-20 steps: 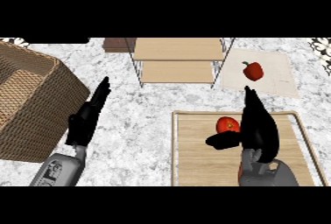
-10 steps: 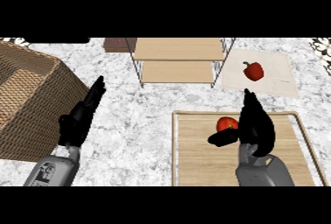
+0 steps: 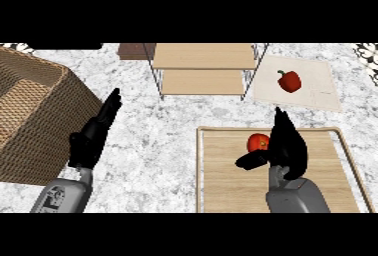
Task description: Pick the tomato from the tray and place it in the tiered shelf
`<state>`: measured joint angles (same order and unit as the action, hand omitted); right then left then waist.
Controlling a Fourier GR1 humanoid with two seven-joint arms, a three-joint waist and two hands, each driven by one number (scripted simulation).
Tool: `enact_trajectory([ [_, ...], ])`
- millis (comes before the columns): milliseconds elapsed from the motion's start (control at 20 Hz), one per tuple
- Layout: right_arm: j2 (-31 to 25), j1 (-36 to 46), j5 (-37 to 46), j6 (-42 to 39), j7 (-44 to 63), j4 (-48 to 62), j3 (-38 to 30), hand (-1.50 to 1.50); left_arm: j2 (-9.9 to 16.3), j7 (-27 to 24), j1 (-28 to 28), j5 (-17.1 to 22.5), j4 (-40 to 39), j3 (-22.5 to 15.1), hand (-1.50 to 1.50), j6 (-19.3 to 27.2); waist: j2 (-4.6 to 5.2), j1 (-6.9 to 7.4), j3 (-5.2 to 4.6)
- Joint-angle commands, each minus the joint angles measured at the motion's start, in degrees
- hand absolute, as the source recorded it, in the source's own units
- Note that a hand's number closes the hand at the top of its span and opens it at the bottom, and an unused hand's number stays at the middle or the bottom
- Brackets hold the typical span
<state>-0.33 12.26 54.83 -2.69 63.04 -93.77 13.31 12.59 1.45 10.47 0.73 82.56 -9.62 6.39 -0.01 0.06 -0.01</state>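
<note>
The red tomato [image 3: 258,142] lies on the wooden tray [image 3: 221,175] at the lower right, partly hidden by my right hand [image 3: 285,147]. That hand stands over the tray just right of the tomato, fingers straight and pointing away, thumb [image 3: 249,160] sticking out to the left below the tomato. It is open and holds nothing. The tiered shelf [image 3: 203,67], two light wooden levels on thin metal legs, stands at the top centre. My left hand [image 3: 92,137] rests open at the left, fingers straight, beside the wicker basket.
A large wicker basket [image 3: 33,110] fills the left side. A red bell pepper [image 3: 289,81] lies on a pale cutting board [image 3: 310,90] at the upper right. A dark brown box [image 3: 136,51] sits behind the shelf's left edge. The counter is speckled marble.
My right hand has slid a little left and nearer on the tray, closing in on the tomato's right side. The left hand has drifted slightly left. The tomato has not moved.
</note>
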Motion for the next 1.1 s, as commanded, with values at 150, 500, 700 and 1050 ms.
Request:
enact_trajectory([
  [150,0.32,-0.06,-1.05,6.37,4.52,5.19,2.21,-1.50,-1.24,0.74,-0.85,-1.07,1.73,1.24,0.00,-1.06,0.03,0.17,0.01],
  [500,0.32,-2.28,-0.85,-2.06,1.18,2.86,1.25,1.50,-3.04,1.46,-2.98,-3.96,3.87,1.26,0.00,-0.67,-0.03,0.01,0.01],
  [700,-0.05,-2.24,3.36,-1.95,-1.04,3.13,2.31,1.50,-4.05,-0.13,-0.08,-4.80,-0.74,2.39,0.00,-1.87,-0.01,-0.12,0.00],
  [1050,0.32,2.67,1.88,6.42,3.77,7.78,13.28,1.50,-5.58,1.55,2.48,-6.67,-1.35,2.59,0.00,-1.50,0.06,0.29,0.01],
])
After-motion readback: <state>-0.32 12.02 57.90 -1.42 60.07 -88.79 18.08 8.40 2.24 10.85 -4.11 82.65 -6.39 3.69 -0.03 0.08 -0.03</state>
